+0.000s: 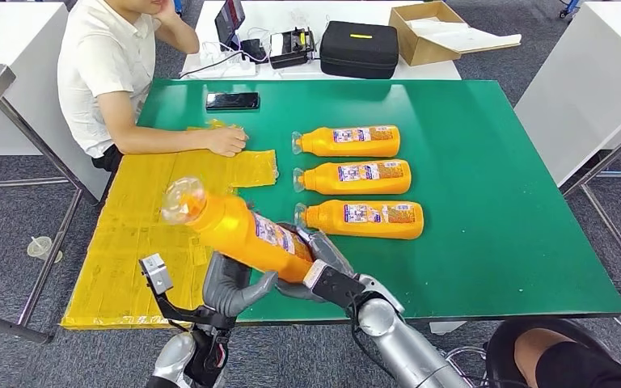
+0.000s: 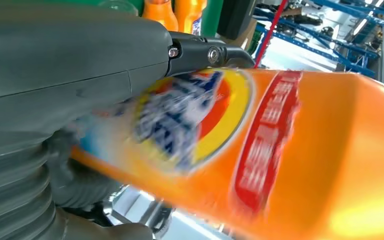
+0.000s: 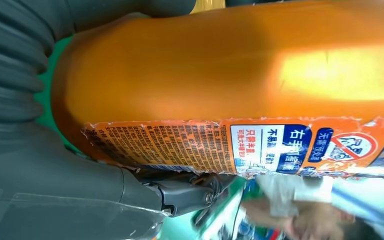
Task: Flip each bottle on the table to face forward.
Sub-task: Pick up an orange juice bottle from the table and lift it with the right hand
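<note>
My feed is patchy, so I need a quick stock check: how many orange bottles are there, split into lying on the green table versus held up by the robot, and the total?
Orange bottles lying on the green table: 3 (far bottle, middle bottle, near bottle)
Orange bottles held off the table: 1 (held bottle, gripped by the right hand, with the left hand at it from below)
Total: 4

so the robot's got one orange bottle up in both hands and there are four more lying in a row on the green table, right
Not quite: three bottles lie in the row on the green table, not four, as the head view shows. The rest holds: the left hand and the right hand both grip one raised orange bottle.
</note>
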`<action>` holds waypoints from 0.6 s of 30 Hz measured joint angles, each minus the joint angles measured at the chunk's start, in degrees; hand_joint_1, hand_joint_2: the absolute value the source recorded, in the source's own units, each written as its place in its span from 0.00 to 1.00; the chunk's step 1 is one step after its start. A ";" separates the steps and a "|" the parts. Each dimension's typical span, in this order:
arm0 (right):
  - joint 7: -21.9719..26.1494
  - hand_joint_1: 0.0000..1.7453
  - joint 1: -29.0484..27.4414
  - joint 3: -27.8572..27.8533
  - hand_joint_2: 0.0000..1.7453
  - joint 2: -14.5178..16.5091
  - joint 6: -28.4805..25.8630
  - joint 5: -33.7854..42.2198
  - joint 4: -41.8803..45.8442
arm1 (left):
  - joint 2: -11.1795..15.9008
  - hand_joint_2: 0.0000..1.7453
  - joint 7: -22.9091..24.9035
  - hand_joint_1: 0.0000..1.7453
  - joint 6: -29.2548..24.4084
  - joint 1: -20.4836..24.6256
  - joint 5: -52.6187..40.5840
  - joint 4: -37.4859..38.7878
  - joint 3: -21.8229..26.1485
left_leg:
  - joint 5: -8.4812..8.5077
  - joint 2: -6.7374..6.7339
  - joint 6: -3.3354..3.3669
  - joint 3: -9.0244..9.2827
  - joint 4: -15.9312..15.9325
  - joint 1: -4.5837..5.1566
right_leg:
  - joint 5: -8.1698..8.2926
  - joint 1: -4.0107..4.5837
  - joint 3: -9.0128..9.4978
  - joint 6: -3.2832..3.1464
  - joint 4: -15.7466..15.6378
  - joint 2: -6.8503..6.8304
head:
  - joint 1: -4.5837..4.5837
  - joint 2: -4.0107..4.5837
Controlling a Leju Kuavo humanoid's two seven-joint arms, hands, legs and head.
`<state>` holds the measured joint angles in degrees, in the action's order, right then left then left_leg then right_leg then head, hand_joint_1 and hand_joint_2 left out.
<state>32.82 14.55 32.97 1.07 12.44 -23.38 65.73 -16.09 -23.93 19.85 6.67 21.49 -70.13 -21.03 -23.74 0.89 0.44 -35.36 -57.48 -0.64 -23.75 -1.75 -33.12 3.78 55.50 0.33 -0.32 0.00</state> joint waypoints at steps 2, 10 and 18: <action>0.15 1.00 0.02 0.77 1.00 0.31 -0.04 0.04 -0.61 | -0.08 1.00 -0.09 0.00 -0.34 0.20 0.36 0.04 0.32 | 0.00 0.00 0.00 0.00 0.00 0.00 | 0.00 0.00 -0.01 0.00 0.00 0.00 | 0.00 0.00; 0.42 1.00 0.14 2.84 1.00 1.21 -0.49 0.03 -2.47 | -0.15 1.00 -1.34 0.00 -1.96 0.97 0.36 -0.16 1.58 | 0.00 -0.01 0.00 0.00 0.00 0.00 | 0.00 0.00 -0.02 0.00 0.00 0.00 | 0.00 0.00; 0.62 0.34 0.17 3.49 1.00 1.25 -0.92 0.48 -3.73 | -0.27 1.00 -1.10 1.00 -1.44 0.92 1.58 -0.27 2.75 | 0.00 -0.01 0.00 0.00 0.00 0.00 | 0.00 0.00 -0.03 0.00 0.00 0.01 | 0.01 0.00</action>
<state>33.44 14.72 36.46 2.32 11.52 -22.90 62.00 -16.37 -25.03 18.40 7.59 23.07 -70.40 -18.28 -23.73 0.88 0.44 -35.36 -57.49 -0.64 -23.75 -1.75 -33.15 3.78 55.50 0.34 -0.31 0.00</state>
